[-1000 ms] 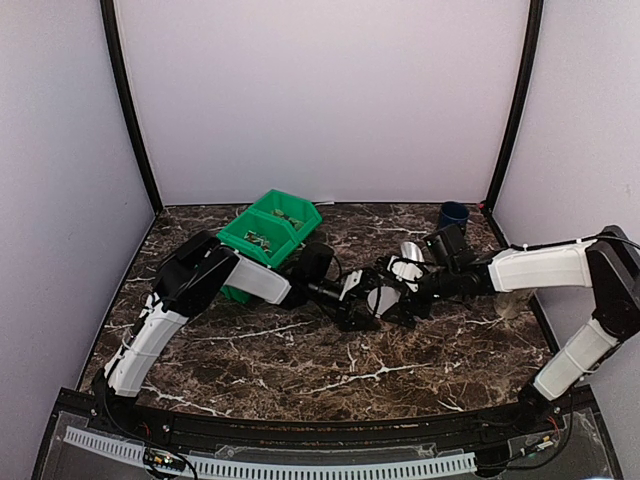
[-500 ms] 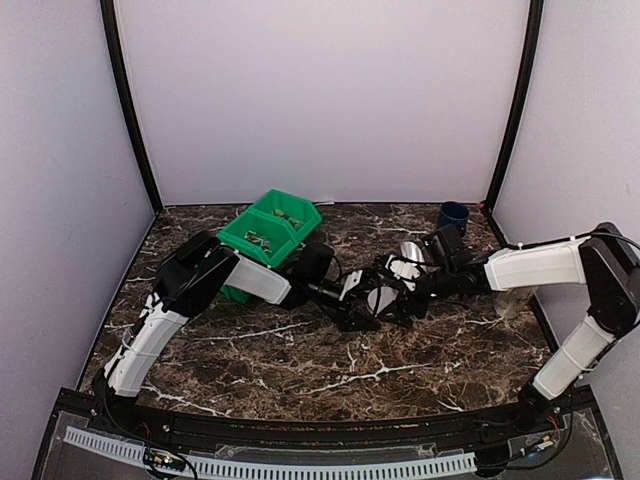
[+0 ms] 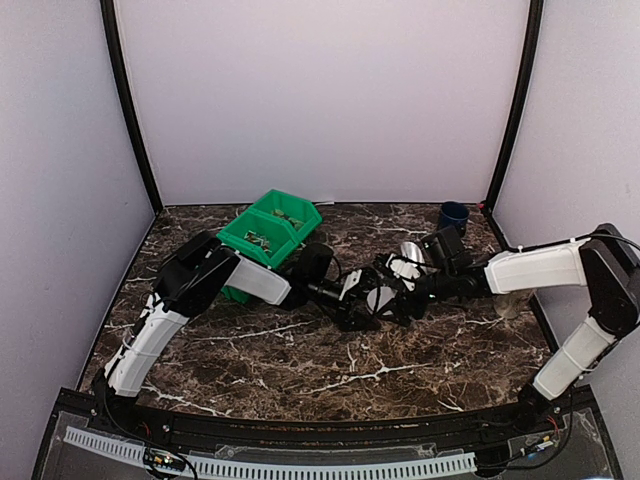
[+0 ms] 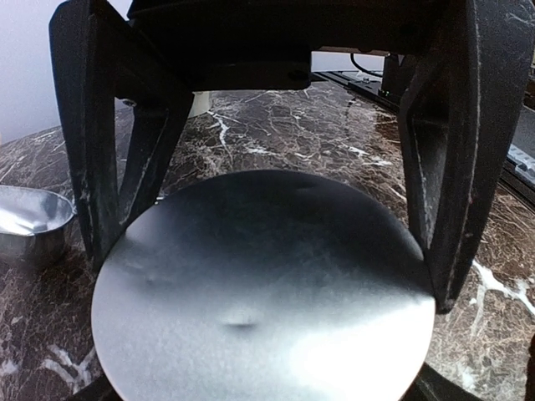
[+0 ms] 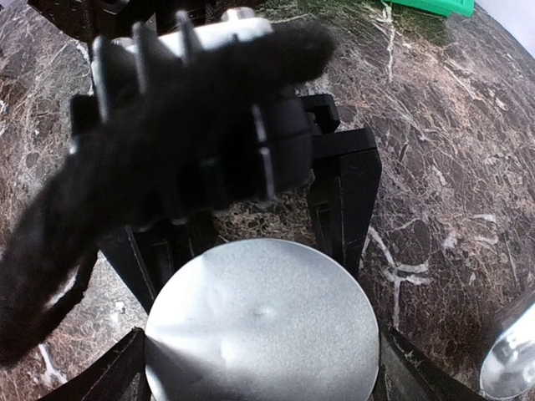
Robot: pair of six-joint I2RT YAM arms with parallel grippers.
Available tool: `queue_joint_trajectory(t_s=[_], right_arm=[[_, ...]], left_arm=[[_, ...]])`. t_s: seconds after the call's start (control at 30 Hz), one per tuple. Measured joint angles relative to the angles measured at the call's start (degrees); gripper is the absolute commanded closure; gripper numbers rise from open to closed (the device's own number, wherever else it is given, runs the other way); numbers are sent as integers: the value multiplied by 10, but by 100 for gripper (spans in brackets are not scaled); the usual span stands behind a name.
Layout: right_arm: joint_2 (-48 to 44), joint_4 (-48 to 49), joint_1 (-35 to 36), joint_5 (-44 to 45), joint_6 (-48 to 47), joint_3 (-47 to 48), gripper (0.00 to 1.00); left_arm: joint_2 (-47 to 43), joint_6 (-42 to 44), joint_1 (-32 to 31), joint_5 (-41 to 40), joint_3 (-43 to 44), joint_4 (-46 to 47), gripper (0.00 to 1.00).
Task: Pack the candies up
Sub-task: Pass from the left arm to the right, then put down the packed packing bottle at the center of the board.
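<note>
Table (image 3: 300, 370): everything sits on it, mostly in the far half.
Bin (image 3: 268, 232): back left, just behind the left arm's elbow.
Cup (image 3: 453, 214): back right corner.
Lid (image 3: 380, 298): mid-table, between the left gripper (image 3: 358, 300) and the right gripper (image 3: 396, 298), which face each other.
Bowl (image 3: 410, 250): just behind the lid, beside the right arm.

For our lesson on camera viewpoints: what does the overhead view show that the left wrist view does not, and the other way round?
Only the overhead view: the green bin and the dark blue cup. Only the left wrist view: the left gripper close up, a finger on each side of the round lid. Both: the lid, the marble table and a small silver cup.
</note>
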Motion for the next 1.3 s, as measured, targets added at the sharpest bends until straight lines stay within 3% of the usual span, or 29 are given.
queue_joint_trajectory(t_s=[0.67,0.9,1.0,1.17,1.3], right_arm=[[-36,93,93,204,159,-59,21],[-40,101,95,234,185,-66,16],[-45,99,95,239,177,-69,15],[-61,92,87,239,164,-77,15],[-65,95,81,233,164,-86,15]], left_arm=[[-1,-10,2,0,-13,30,16],[-13,-23,3,-45,-30,34,2],[-22,-24,2,-74,-41,36,1],[-54,-25,2,-130,-85,54,1],[-99,-40,10,-151,-173,94,1]])
